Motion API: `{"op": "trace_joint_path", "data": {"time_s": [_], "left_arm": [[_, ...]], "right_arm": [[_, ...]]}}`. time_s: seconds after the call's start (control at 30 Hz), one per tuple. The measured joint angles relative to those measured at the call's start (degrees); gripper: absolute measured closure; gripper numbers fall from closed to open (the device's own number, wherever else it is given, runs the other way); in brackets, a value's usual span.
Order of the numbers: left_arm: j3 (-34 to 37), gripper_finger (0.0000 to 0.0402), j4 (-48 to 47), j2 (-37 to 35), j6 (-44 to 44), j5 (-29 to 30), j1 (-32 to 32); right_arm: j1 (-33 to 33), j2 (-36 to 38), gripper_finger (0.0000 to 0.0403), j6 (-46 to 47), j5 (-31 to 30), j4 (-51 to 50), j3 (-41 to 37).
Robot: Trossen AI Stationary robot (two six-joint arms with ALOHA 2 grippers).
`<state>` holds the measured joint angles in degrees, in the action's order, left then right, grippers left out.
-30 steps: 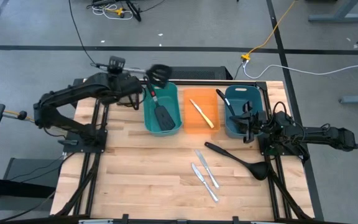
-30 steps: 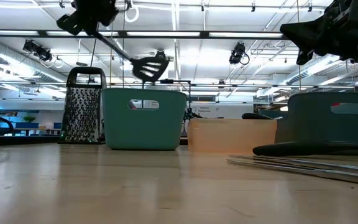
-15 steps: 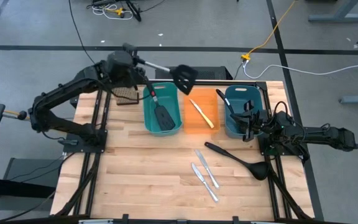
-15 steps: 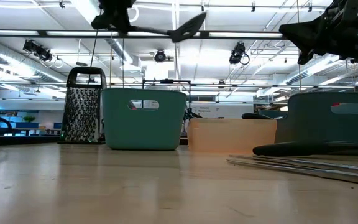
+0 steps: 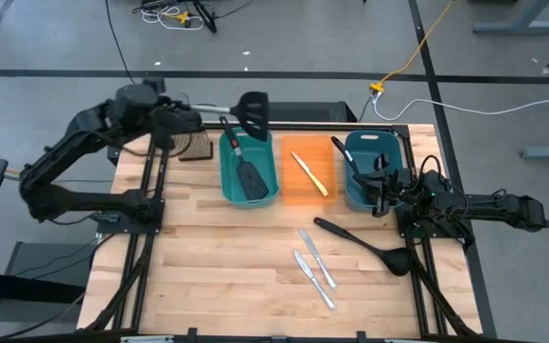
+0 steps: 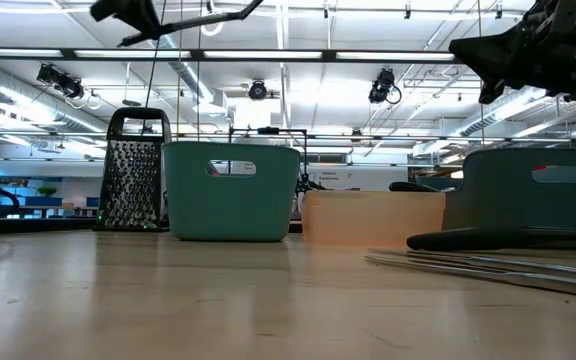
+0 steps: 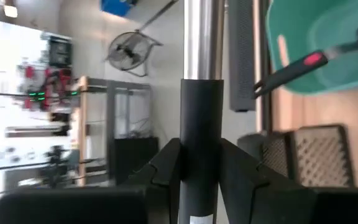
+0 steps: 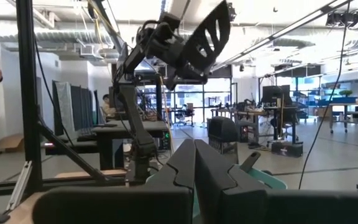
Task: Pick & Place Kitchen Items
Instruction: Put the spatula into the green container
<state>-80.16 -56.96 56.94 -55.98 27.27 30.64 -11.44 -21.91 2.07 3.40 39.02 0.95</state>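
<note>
My left gripper (image 5: 181, 115) (image 7: 201, 171) is high over the table's far left corner, shut on a black slotted spatula (image 5: 253, 109) (image 6: 213, 14). Its head hovers above the far rim of the left teal bin (image 5: 227, 176). A second spatula (image 5: 247, 173) lies inside that bin. The yellow-handled knife (image 5: 310, 174) lies in the orange bin (image 5: 298, 195). One ladle (image 5: 343, 156) stands in the right teal bin (image 5: 355, 200), and another ladle (image 5: 365, 245) lies flat on the table. Two silver knives (image 5: 314, 266) lie beside it. My right gripper (image 5: 381, 187) (image 8: 194, 163) is shut by the right bin. My left gripper pinches the black grip end of the spatula's handle (image 7: 201, 112) between its two fingers (image 7: 166, 165). The fingers lie along the handle, and the steel shaft (image 7: 201, 37) runs on ahead of them. The spatula is lifted clear and about level, its head (image 5: 253, 109) toward the table's right.
A silver perforated grater (image 5: 195, 145) (image 6: 133, 170) stands at the far edge, left of the left teal bin. The three bins stand in a row along the far side. Bare wood (image 5: 217, 267) covers the near left half of the table.
My left gripper has risen, swung the spatula's head out over the orange bin's far side, then drawn back toward the table's left. The spatula, tilted head-down a second ago, now lies level and higher, its head back over the left teal bin's far rim.
</note>
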Motion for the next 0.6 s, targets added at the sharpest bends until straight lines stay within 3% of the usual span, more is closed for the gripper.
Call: {"op": "trace_joint_path", "data": {"time_s": [0.1,0.37,0.5,0.6], "left_arm": [[5.12,0.0318,1.92,-2.63,-0.12,1.03,-1.11],[20.40,0.0318,16.70,-10.84,-4.21,-4.16,-0.83],[23.34,0.0318,18.74,-10.89,-11.20,-2.56,-0.82],[26.04,0.0318,25.67,-10.94,-20.46,0.88,-0.82]], "right_arm": [[0.00,0.00,0.0397,-0.17,0.00,0.25,0.00],[0.00,0.00,0.0397,-0.11,0.00,0.40,0.00],[0.01,0.00,0.0397,-0.09,0.01,0.40,0.00],[0.02,0.00,0.0397,-0.09,0.00,0.40,0.00]]}}
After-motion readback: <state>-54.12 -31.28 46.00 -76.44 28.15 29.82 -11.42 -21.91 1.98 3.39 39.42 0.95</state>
